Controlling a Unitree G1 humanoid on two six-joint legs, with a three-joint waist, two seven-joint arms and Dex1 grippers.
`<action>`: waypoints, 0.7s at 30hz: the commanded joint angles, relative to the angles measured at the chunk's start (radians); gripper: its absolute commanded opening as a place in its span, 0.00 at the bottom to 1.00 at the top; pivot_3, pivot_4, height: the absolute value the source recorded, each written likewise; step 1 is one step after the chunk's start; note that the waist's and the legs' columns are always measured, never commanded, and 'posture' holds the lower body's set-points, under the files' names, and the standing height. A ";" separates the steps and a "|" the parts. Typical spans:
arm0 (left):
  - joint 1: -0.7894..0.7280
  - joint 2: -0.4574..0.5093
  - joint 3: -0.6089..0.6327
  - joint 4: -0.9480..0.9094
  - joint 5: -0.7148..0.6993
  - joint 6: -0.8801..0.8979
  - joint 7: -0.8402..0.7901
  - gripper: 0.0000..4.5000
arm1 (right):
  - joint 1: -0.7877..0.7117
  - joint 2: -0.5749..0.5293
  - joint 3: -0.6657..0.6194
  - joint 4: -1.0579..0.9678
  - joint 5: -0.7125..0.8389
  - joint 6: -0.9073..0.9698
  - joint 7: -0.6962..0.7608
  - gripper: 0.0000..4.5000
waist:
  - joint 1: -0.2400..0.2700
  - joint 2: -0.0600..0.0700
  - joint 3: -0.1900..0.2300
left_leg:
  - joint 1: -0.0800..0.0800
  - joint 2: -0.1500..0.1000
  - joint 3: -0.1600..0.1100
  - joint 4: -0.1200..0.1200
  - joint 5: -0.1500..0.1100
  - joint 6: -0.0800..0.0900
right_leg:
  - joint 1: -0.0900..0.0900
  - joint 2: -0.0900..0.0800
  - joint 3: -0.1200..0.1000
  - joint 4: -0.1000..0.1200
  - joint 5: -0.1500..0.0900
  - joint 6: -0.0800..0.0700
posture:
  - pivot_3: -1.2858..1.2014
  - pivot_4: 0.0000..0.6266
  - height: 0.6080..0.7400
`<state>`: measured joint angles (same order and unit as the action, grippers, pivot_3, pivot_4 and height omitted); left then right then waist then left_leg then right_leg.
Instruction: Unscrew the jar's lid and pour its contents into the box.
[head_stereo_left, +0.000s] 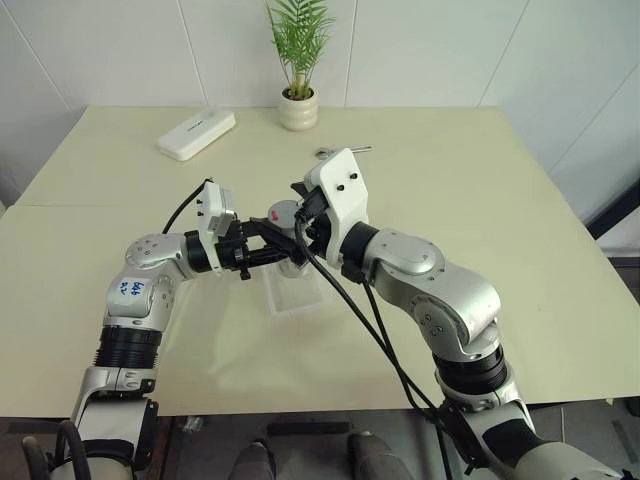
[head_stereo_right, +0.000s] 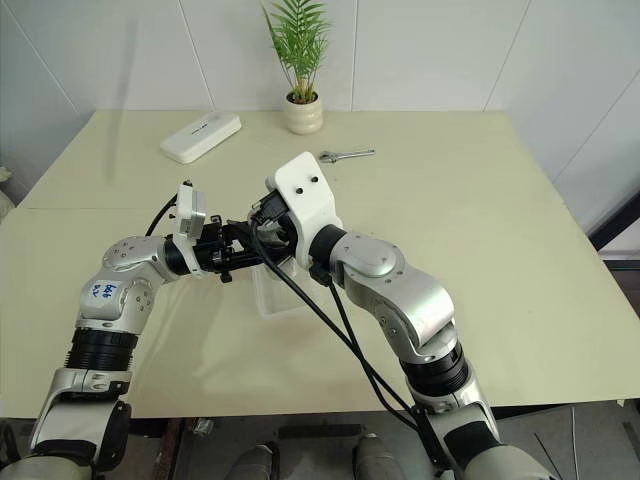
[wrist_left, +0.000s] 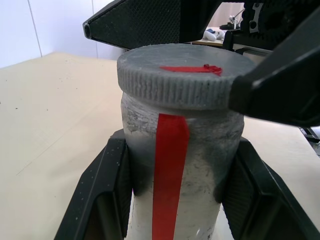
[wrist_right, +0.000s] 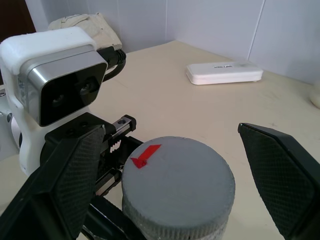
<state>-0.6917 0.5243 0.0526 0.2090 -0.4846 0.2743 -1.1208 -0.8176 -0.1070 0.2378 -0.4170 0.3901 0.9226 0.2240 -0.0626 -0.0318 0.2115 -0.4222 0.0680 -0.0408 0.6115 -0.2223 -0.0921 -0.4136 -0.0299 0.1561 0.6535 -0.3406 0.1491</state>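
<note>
Two grippers at one jar (wrist_left: 175, 150), held upright just above the box (head_stereo_left: 300, 290) near mid-table. Left gripper (wrist_left: 175, 200) clamped on the jar's body, one black finger pressed to each flank, red stripe facing out between them. Lid (wrist_right: 177, 185) still seated on top, ribbed edge fully down on the jar, red mark on its upper face. Right gripper (wrist_right: 170, 180) brought in over the lid from above and from the side opposite the left gripper, its two fingers apart, one standing off each side of the lid's edge with a clear gap at both; not yet gripping anything.

Key relation for the coming move: jar's long axis vertical, lid at its top end, right gripper straddling that lid across its width and already closest to it. Judged next: close onto the ribbed edge, then turn about the jar's upright axis while the left gripper holds the body fixed. Likely risk: fingers closing off-centre and slipping on the ribs, or the jar twisting inside the left grip rather than the lid coming loose.

Box lying flat directly beneath the jar, clear plastic, hard to make out under the arms. Contents hidden inside the closed jar. Beyond the jar, toward the far edge of the table: white oblong device (head_stereo_left: 197, 133), potted plant (head_stereo_left: 298, 100) and a small wrench (head_stereo_right: 346, 155), all well apart from it.
</note>
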 joint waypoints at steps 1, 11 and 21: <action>-0.025 0.001 0.021 -0.034 -0.017 -0.007 -0.003 0.44 | -0.003 0.016 -0.006 -0.038 -0.005 0.004 -0.007 0.72 | 0.000 0.000 0.000 | 0.000 0.000 0.000 0.000 0.000 0.000 | 0.000 0.000 0.000 0.000 0.000 0.000 | 0.52 0.24 1.00; -0.042 -0.005 0.023 -0.010 -0.017 -0.003 -0.010 0.44 | 0.035 -0.027 0.000 -0.090 0.041 0.009 0.094 0.57 | 0.000 0.000 0.000 | 0.000 0.000 0.000 0.000 0.000 0.000 | 0.000 0.000 0.000 0.000 0.000 0.000 | 0.52 0.24 1.00; -0.076 0.002 0.021 0.066 -0.018 -0.021 -0.101 0.44 | 0.007 -0.104 -0.033 -0.118 0.174 -0.043 0.349 0.57 | 0.002 0.000 0.000 | 0.000 0.000 0.000 0.000 0.000 0.000 | 0.000 0.000 0.000 -0.001 0.000 0.000 | 0.52 0.24 1.00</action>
<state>-0.7218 0.5144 0.0280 0.2344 -0.4900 0.2692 -1.2414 -0.7850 -0.2129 0.1809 -0.4502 0.4626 0.9094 0.4510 -0.0606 -0.0318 0.2115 -0.4224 0.0680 -0.0410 0.6116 -0.2223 -0.0921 -0.4131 -0.0297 0.1557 0.6529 -0.3406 0.1491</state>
